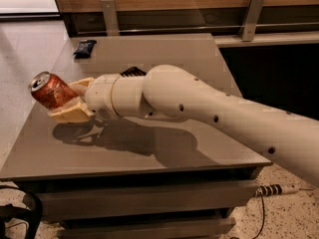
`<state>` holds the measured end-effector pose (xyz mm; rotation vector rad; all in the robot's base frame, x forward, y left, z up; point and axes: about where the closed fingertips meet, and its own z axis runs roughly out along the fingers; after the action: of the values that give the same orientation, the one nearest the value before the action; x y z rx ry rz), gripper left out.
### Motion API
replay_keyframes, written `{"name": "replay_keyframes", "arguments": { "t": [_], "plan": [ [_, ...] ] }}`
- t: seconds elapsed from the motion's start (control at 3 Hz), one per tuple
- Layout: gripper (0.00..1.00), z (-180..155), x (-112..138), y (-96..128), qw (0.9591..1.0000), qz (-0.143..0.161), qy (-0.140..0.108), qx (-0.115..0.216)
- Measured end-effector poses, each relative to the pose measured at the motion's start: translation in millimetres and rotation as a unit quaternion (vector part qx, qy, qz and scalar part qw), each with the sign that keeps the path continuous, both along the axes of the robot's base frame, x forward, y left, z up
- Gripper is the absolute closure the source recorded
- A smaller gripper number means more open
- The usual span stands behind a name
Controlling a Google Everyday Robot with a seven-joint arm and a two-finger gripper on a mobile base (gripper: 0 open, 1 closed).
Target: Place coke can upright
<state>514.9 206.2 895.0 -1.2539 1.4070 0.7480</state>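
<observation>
Coke can (51, 90) sits tilted in claw (63, 100) above left edge of grey table (164, 54).

The grey surface (169, 51) carries a small dark wrapper (84, 48) at its far left corner and a black packet (132, 72) nearer the middle, partly hidden. The gripper (70, 99) hangs above the surface's left edge, its fingers (70, 114) clamped on the tilted coke can (50, 90).
</observation>
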Motion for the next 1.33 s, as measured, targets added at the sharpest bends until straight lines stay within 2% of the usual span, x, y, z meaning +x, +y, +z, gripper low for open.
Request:
{"name": "replay_keyframes", "arguments": {
  "t": [0.33, 0.67, 1.33],
  "plan": [
    [1.0, -8.1, -5.5, -1.1, 0.9996, -0.004, 0.017, 0.023],
    [1.0, -9.6, -11.2, 6.9, 0.999, 0.003, 0.025, 0.037],
    [1.0, -17.3, -12.3, 35.1, 0.9973, 0.029, 0.037, 0.057]
  ]
}}
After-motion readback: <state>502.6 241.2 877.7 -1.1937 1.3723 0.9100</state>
